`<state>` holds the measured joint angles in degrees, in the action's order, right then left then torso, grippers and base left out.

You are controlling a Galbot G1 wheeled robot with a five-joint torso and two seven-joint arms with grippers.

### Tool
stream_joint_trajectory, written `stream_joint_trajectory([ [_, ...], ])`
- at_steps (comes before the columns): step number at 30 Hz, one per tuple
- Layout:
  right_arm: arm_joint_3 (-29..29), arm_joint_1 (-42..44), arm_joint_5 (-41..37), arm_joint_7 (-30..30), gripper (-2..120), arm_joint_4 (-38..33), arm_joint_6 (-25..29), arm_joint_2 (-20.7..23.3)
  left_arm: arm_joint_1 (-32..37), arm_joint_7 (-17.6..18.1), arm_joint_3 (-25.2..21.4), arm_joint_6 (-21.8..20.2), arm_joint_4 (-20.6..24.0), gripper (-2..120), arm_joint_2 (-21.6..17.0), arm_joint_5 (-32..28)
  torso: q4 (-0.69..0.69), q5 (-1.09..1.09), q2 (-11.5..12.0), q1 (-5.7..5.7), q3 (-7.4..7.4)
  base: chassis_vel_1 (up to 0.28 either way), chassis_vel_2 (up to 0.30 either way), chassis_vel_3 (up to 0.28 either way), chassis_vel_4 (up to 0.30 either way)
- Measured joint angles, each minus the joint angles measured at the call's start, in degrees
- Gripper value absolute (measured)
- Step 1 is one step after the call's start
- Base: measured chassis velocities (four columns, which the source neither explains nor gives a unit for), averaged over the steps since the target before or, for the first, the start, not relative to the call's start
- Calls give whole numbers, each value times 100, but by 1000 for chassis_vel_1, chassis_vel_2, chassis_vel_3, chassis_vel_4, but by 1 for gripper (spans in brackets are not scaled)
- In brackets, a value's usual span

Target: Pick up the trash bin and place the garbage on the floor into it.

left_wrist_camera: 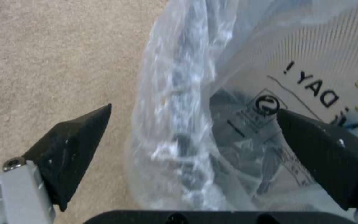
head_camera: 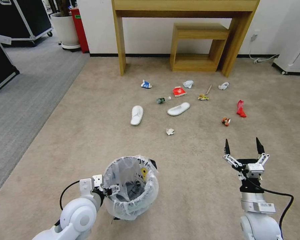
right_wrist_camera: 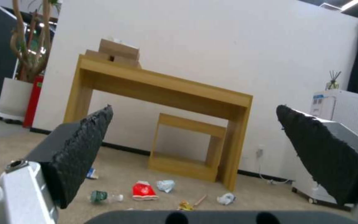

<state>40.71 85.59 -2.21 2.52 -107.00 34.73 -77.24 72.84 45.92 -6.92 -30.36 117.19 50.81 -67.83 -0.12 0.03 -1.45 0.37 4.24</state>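
Observation:
The trash bin (head_camera: 131,196), small, round and dark with a whitish lettered bag liner (left_wrist_camera: 303,62), stands on the carpet just in front of me. My left gripper (head_camera: 110,191) is open and straddles the bin's left rim, one finger (left_wrist_camera: 75,149) outside over the carpet and the other inside the liner. Farther ahead the garbage lies scattered: two white slippers (head_camera: 137,115) (head_camera: 178,109), a red cup (head_camera: 179,91), a carton (head_camera: 145,84), a bottle (head_camera: 163,99), tissue wads (head_camera: 170,131), a stick (head_camera: 208,89) and a red wrapper (head_camera: 241,108). My right gripper (head_camera: 242,147) hangs open above bare carpet.
A wooden console table (head_camera: 120,36) with a low wooden shelf (head_camera: 198,46) under it stands against the white wall behind the litter. Far left are a plant pot (head_camera: 65,30) and black cases (head_camera: 0,66) on grey carpet. A white unit (head_camera: 295,56) and cable sit far right.

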Motion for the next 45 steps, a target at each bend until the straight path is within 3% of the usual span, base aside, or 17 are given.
stream_joint_trajectory([
  [18,45,5,-27,-16,100,87,76,3,-834,143,386,26,-380,100,63,-562,-1,-5,1,0,1,0,0,0,0],
  [38,23,-85,-64,15,100,118,66,37,-928,351,482,16,-393,99,78,-712,0,-1,1,0,0,0,0,0,0],
  [40,19,-85,-65,16,100,98,51,37,-929,366,475,29,-405,85,85,-754,0,0,1,0,0,0,0,0,0],
  [42,19,-84,-65,16,100,91,47,37,-931,374,474,29,-408,83,88,-766,0,0,1,0,0,0,0,0,0],
  [45,19,-74,-78,26,100,53,24,50,-949,397,480,31,-442,63,97,-818,0,1,0,0,-1,0,0,0,0],
])
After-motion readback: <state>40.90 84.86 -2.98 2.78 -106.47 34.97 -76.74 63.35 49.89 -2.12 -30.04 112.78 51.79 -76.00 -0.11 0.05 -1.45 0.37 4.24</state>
